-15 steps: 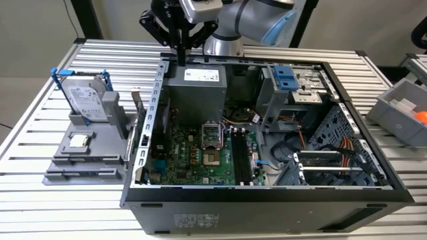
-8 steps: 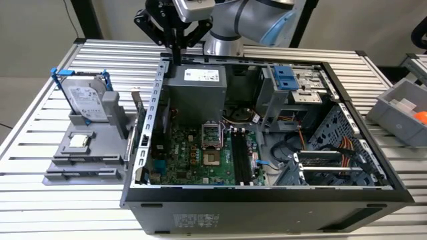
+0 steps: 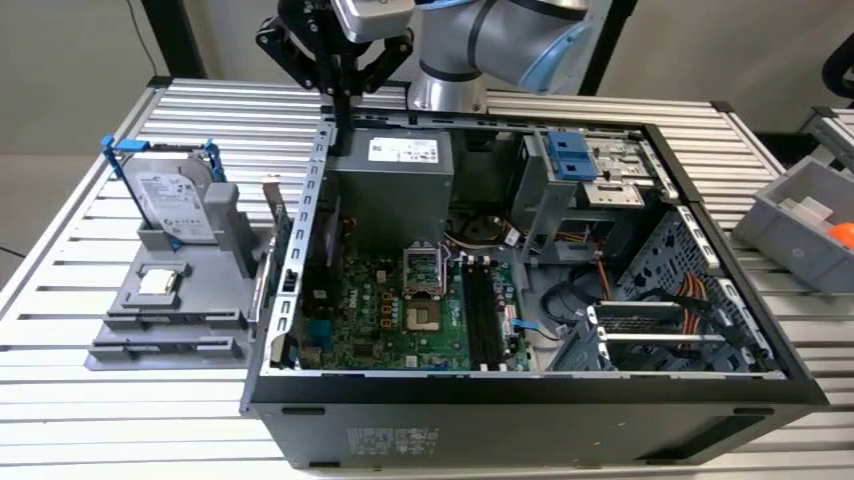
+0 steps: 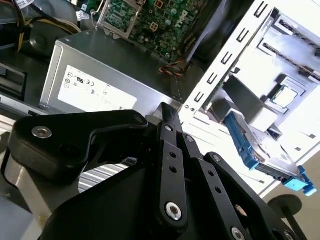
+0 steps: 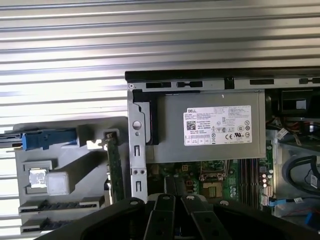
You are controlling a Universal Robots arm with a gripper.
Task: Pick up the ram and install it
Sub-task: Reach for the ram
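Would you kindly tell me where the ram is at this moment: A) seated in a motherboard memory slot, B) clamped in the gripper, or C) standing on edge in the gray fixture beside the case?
C: the ram stands on edge in the gray fixture, just outside the case wall.

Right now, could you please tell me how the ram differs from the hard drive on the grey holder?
The ram is a thin, narrow stick; the hard drive is a broad, thick slab. The hard drive is silver with a blue bracket; the ram is darker, with no bracket. Both sit in the grey holder, outside the computer case.
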